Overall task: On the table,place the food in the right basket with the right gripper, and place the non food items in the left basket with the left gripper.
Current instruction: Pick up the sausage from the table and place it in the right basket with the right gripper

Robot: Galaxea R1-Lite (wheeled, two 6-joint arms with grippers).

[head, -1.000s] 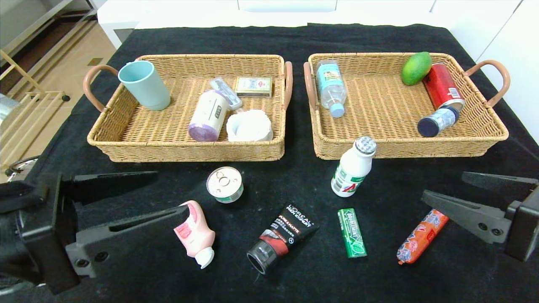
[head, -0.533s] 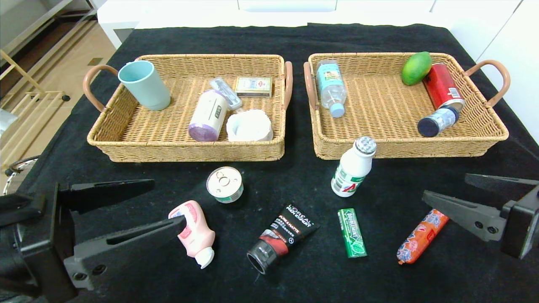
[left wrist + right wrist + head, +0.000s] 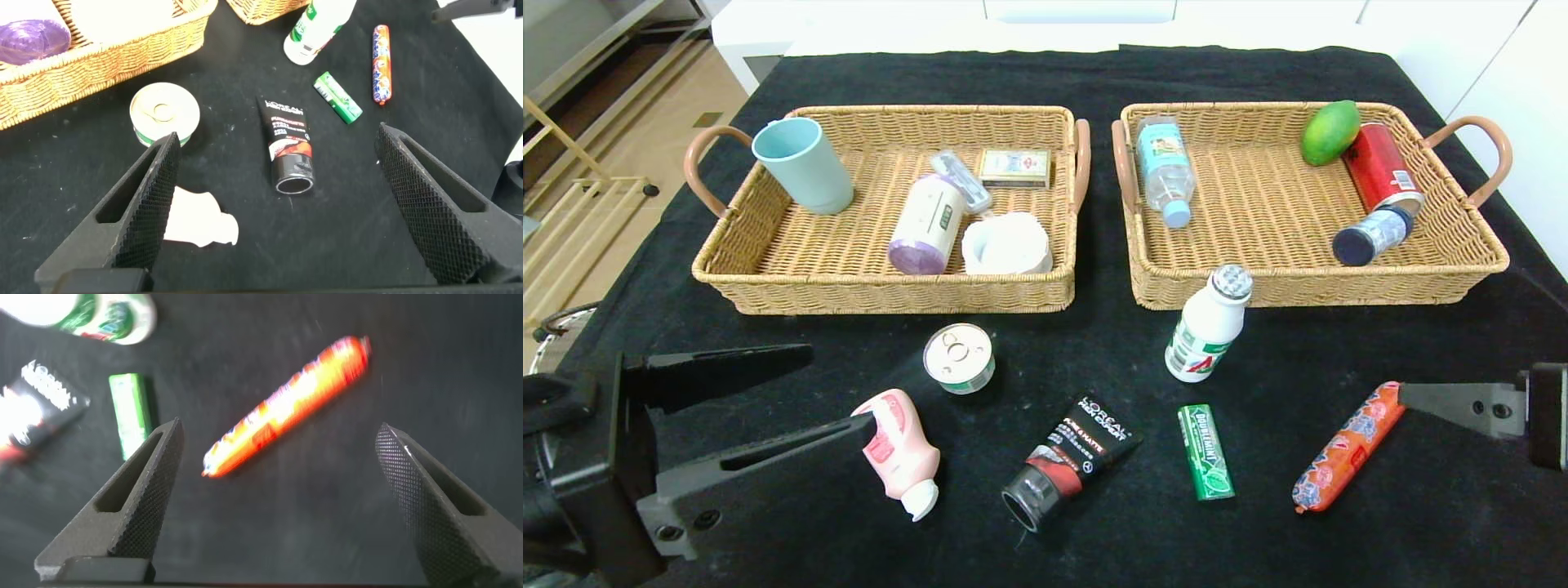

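Observation:
On the black table lie a pink bottle point(image 3: 898, 451), a tin can point(image 3: 959, 358), a black tube point(image 3: 1070, 461), a green gum pack point(image 3: 1205, 451), a white drink bottle point(image 3: 1209, 327) and an orange sausage point(image 3: 1347, 447). My left gripper point(image 3: 841, 388) is open at the near left, its lower finger over the pink bottle's end; its wrist view point(image 3: 278, 135) shows the tube point(image 3: 288, 139) and can point(image 3: 165, 112) ahead. My right gripper point(image 3: 1413, 396) is at the right edge, beside the sausage's far end. It is open in its wrist view point(image 3: 279, 433), above the sausage point(image 3: 286, 404).
The left basket point(image 3: 882, 294) holds a teal cup point(image 3: 805, 163), a white and purple bottle, a white bowl and a small box. The right basket point(image 3: 1307, 290) holds a water bottle point(image 3: 1164, 171), a green mango, a red can and a dark-capped jar. Table edges are near both arms.
My right gripper has turned and drawn back to the right, so only one finger shows by the sausage's end. My left gripper has shifted slightly nearer and left.

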